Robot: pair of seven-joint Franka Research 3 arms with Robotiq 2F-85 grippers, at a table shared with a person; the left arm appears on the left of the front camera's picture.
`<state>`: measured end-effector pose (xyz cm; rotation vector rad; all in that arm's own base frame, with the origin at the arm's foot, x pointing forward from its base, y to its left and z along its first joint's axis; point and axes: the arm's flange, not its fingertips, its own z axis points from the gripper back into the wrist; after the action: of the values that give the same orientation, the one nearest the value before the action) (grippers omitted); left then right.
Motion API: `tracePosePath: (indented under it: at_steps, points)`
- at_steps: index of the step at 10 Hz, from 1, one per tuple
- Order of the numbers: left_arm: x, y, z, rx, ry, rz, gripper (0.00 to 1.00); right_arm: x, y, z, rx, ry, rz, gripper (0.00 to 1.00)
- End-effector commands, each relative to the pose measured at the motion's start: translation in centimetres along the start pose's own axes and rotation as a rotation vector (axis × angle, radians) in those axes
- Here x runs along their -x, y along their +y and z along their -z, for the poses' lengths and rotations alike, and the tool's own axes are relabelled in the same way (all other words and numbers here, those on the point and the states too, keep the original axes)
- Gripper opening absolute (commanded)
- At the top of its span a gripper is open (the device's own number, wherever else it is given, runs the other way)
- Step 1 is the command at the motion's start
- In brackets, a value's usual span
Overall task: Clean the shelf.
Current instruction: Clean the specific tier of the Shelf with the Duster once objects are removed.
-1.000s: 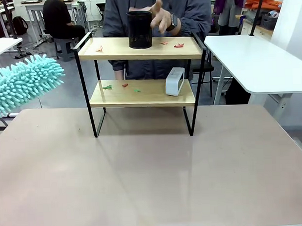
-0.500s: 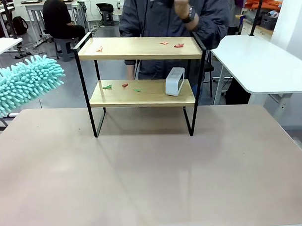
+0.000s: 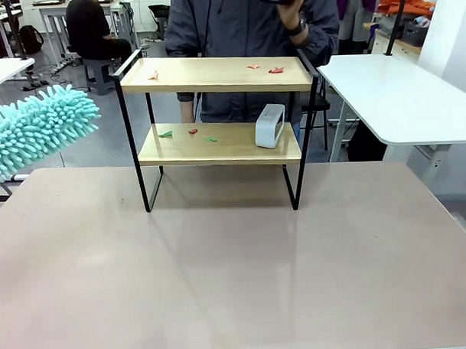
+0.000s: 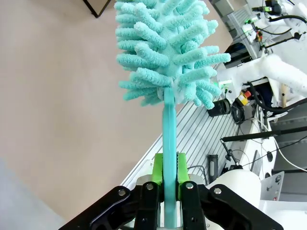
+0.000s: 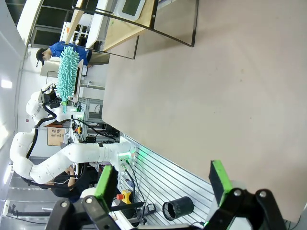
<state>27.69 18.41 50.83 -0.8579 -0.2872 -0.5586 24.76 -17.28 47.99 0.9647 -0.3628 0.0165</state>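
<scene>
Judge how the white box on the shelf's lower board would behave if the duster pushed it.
The white box stands on a narrow edge, so it may tip rather than slide. Its shell looks rigid, likely not floppy. The soft fronds of the duster would probably bend against it first.

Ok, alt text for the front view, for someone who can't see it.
A two-tier shelf stands on the table, coloured scraps on both boards and a white box on the lower one. A teal duster pokes in from the left; a person stands behind.
</scene>
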Motion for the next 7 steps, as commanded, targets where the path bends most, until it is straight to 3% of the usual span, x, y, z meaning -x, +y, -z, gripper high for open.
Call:
tracePosePath:
  at_steps: [1, 2, 4, 5, 7]
  points:
    - [0.0, 0.0, 0.0, 0.000, 0.000, 0.000, 0.12, -0.3, 0.1, -0.1, -0.021, -0.013, -0.024, 1.00]
    - [-0.9, -2.4, -1.3, -0.100, 0.006, -0.043, 0.12, -0.3, 0.1, -0.1, -0.021, -0.013, -0.024, 1.00]
    - [-3.5, -9.2, -6.4, -0.124, -0.095, -0.028, 0.12, -0.3, 0.1, -0.1, -0.021, -0.013, -0.024, 1.00]
    - [-5.2, -12.4, -8.3, -0.193, -0.109, -0.059, 0.12, -0.3, 0.1, -0.1, -0.021, -0.013, -0.024, 1.00]
    - [-9.6, -18.2, -7.7, -0.275, -0.036, 0.007, 0.12, -0.3, 0.1, -0.1, -0.021, -0.013, -0.024, 1.00]
